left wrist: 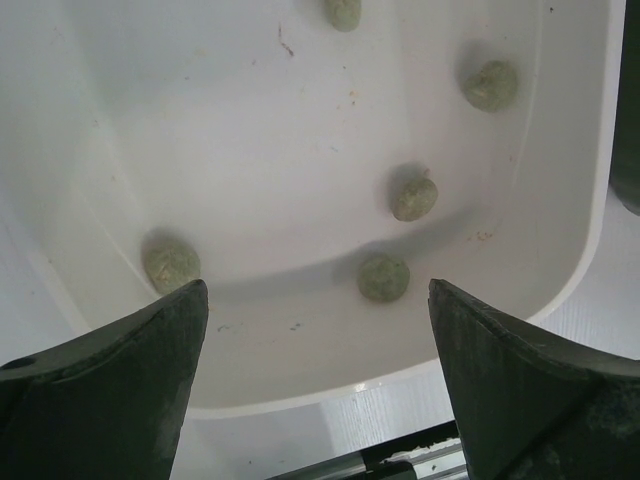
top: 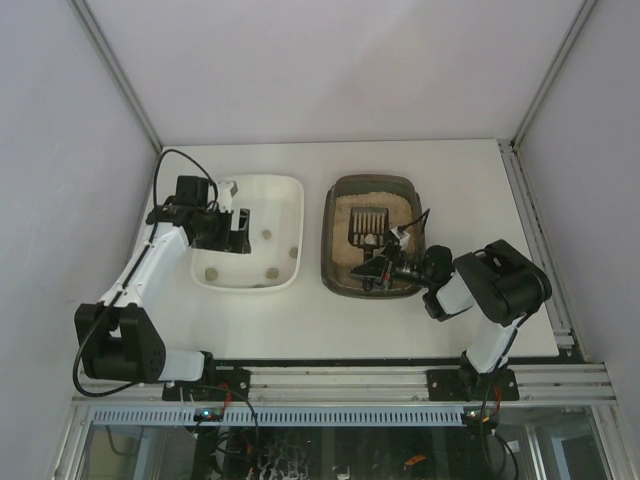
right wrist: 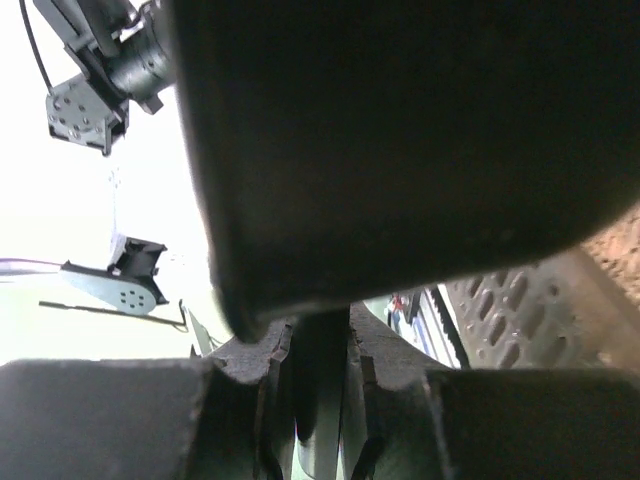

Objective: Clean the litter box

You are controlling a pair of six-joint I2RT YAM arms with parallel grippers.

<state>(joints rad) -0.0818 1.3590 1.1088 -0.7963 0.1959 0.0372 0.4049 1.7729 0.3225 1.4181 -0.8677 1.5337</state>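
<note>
The litter box (top: 330, 240), a dark tray with beige litter, sits right of centre. A dark slotted scoop (top: 362, 225) lies in it. My right gripper (top: 385, 262) reaches into the box's near end and is shut on the scoop's handle (right wrist: 320, 340). The box's patterned wall (right wrist: 520, 310) and some litter (right wrist: 620, 250) show at the right of the right wrist view. My left gripper (top: 235, 230) is open and empty over the white tray's left side; its fingers (left wrist: 120, 380) stand wide apart above the tray's inside.
The white tray (top: 290, 200) stands left of the litter box and holds several grey-green clumps (left wrist: 413, 198). White walls close in the table on three sides. A metal rail runs along the near edge (top: 340, 385).
</note>
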